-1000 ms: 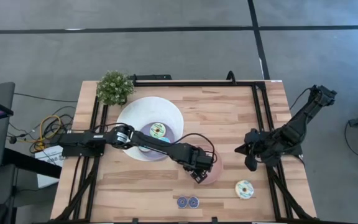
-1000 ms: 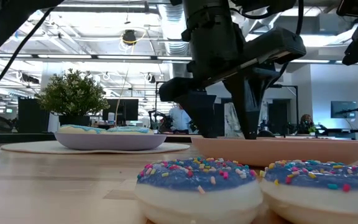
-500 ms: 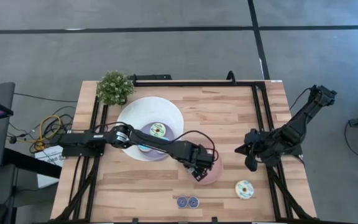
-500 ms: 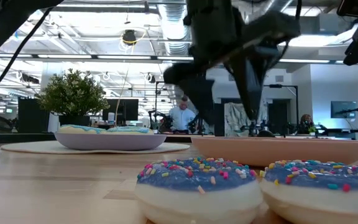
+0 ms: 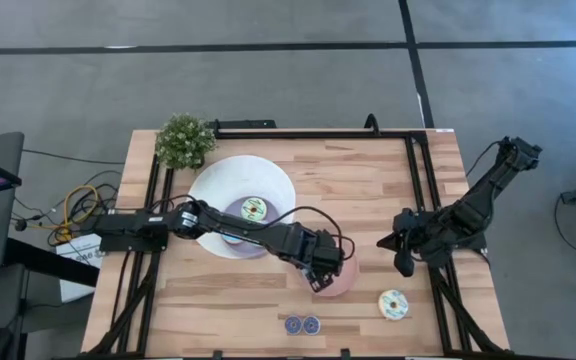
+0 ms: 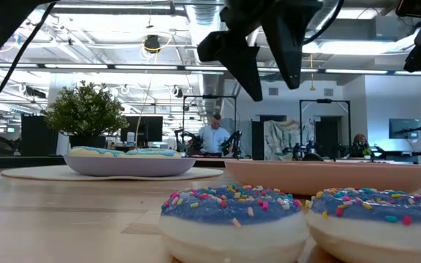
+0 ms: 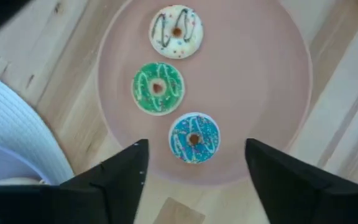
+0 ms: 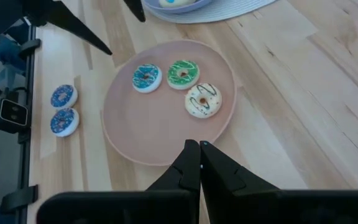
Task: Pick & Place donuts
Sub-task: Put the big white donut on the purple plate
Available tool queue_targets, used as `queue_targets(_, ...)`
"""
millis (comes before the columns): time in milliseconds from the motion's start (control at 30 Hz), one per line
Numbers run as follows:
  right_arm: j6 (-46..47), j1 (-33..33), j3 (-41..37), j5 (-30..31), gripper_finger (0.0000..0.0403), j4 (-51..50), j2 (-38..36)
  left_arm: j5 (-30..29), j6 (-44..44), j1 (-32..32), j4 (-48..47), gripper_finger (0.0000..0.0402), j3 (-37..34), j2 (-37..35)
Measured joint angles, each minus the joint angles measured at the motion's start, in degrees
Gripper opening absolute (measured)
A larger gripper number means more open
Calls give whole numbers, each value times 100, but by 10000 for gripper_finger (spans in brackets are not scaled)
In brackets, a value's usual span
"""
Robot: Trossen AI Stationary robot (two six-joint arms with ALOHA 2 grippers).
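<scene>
Three donuts (image 7: 193, 138) on plate (image 7: 260, 93) | hidden in low view

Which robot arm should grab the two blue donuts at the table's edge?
Probably the left. Its open hand hovers over the pink plate, just beside the two blue donuts. The right hand is shut and waits farther off, nearer the lone white donut.

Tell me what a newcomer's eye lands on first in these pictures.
First, the pink plate near the table's middle, with three donuts in a row: a white donut, a green donut and a blue donut. The left gripper hangs open right above them, empty. At the table's front edge sit two dark blue donuts side by side; the right gripper waits shut off to the side.
</scene>
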Motion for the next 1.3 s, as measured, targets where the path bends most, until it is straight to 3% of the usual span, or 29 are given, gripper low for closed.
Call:
queue_targets(200,0,0,0,0,0,-2,-1,59,5,-138,26,147,-6,0)
queue_targets(433,0,0,0,0,0,-2,-1,884,339,-139,27,14,-6,0)
queue_targets(633,25,-60,0,-2,0,-2,1,1083,1040,-103,437,12,-15,57)
queue_targets(800,414,-163,0,-9,0,-7,1,691,959,-120,1238,2,-15,55)
queue_targets(1033,1053,-245,4,-27,0,-170,125,335,2343,-404,2297,0,-100,39)
queue_targets(1300,2043,-230,209,-922,0,-683,980,426,2895,-390,2218,0,-137,39)
